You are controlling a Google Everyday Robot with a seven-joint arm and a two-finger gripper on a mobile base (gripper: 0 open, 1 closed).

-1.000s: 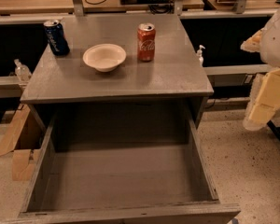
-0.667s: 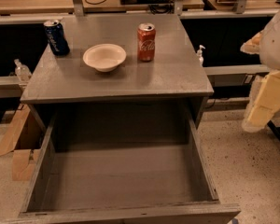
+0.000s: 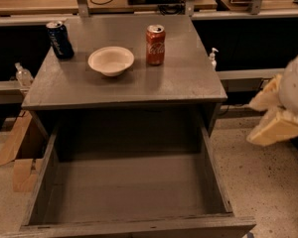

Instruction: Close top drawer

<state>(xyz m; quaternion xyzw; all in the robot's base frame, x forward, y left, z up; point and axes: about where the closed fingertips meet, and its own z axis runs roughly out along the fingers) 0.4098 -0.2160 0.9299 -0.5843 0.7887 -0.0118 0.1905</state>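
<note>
The top drawer is a wide, deep grey box pulled far out of the grey cabinet toward the camera. It is empty. Only the top edge of its front panel shows at the bottom of the view, and its knob is out of view. My gripper, with two cream fingers, hangs at the right edge of the view. It is open and empty, to the right of the drawer's right wall, and apart from it.
On the cabinet top stand a red cola can, a white bowl and a dark blue can. Cardboard pieces lie on the floor at the left. A small bottle stands behind the cabinet's right side. Long desks run behind.
My gripper has moved down and a little left, closer to the drawer's right side. The drawer and the things on the cabinet top have not moved.
</note>
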